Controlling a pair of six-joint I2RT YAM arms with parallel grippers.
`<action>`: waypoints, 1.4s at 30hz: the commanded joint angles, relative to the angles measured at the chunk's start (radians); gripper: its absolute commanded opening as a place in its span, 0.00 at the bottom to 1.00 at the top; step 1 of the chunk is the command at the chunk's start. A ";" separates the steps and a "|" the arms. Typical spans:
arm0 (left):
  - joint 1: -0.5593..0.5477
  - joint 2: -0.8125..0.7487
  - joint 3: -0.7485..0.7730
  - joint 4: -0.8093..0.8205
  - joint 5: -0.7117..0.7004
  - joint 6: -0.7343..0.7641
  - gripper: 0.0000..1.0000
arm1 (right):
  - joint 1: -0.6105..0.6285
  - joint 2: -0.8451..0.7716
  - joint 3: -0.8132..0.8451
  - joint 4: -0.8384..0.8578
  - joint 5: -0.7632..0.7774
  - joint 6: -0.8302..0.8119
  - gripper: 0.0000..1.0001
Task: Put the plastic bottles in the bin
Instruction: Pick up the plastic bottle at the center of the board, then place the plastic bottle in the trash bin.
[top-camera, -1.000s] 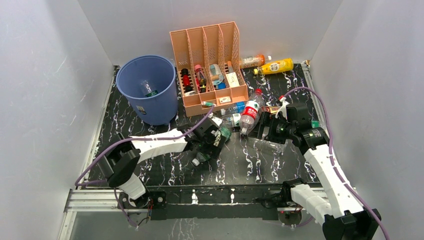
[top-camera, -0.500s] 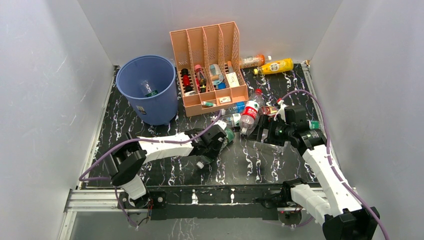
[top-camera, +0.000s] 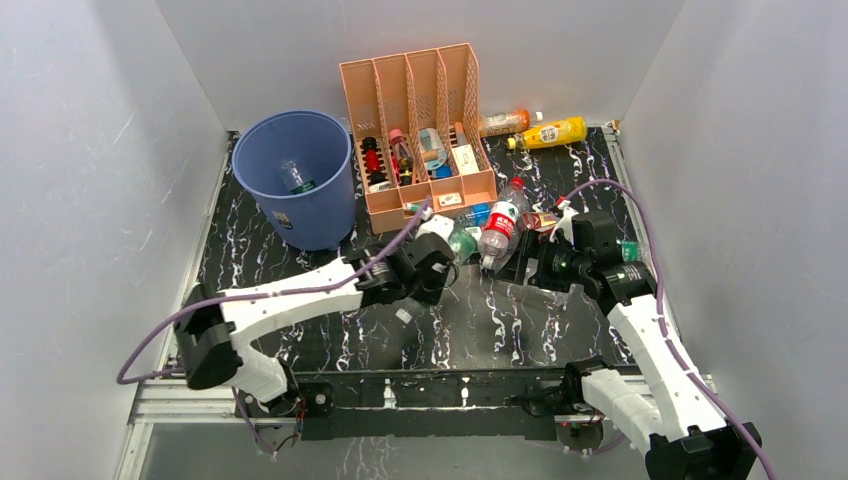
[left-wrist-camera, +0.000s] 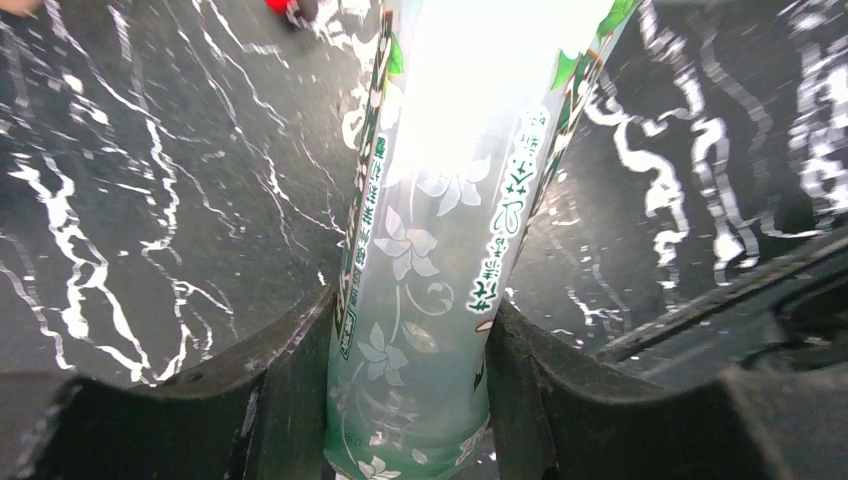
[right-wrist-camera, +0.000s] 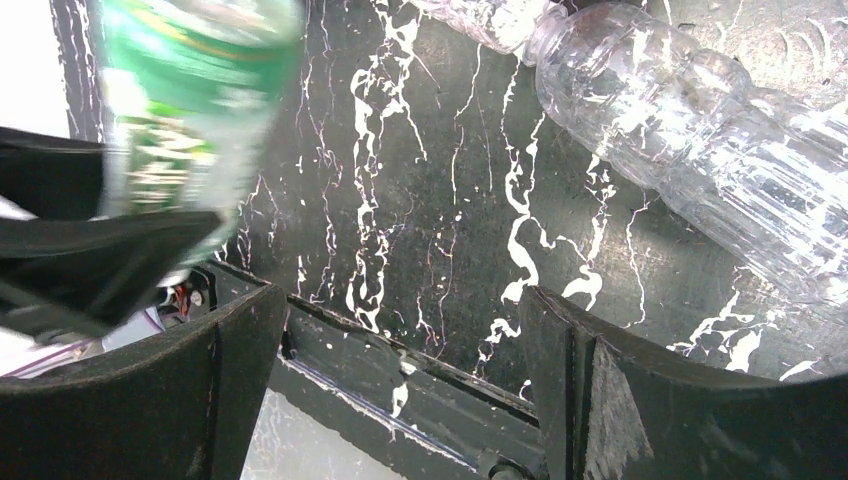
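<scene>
My left gripper (top-camera: 432, 272) (left-wrist-camera: 410, 390) is shut on a green-labelled plastic bottle (left-wrist-camera: 440, 200) (top-camera: 452, 243) near the mat's middle, its white cap (top-camera: 405, 316) pointing toward me. My right gripper (top-camera: 525, 265) (right-wrist-camera: 400, 370) stands open with nothing between its fingers, over a clear bottle (top-camera: 540, 292) (right-wrist-camera: 700, 160). A red-labelled bottle (top-camera: 500, 225) and a blue-labelled one (top-camera: 476, 213) lie beside it. A yellow bottle (top-camera: 555, 132) and an orange one (top-camera: 505, 122) lie at the back. The blue bin (top-camera: 297, 175) at the back left holds a bottle (top-camera: 295, 178).
A peach slotted organizer (top-camera: 420, 100) with small items stands right of the bin. White walls close in the black marbled mat (top-camera: 250, 250) on three sides. A metal rail (top-camera: 420, 390) runs along the near edge by the arm bases.
My left gripper closed on the green-labelled bottle and carried it a little toward the back, the arm stretching out. The right gripper stayed open and hardly moved.
</scene>
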 joint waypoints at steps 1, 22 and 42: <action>-0.004 -0.124 0.120 -0.124 -0.093 0.004 0.28 | 0.003 -0.017 0.026 0.003 -0.010 -0.009 0.98; 0.495 0.092 0.976 -0.276 -0.054 0.304 0.40 | 0.004 -0.051 0.063 -0.028 -0.025 -0.009 0.98; 0.921 0.051 0.673 -0.184 0.148 0.165 0.46 | 0.004 0.118 0.200 0.039 0.089 0.015 0.98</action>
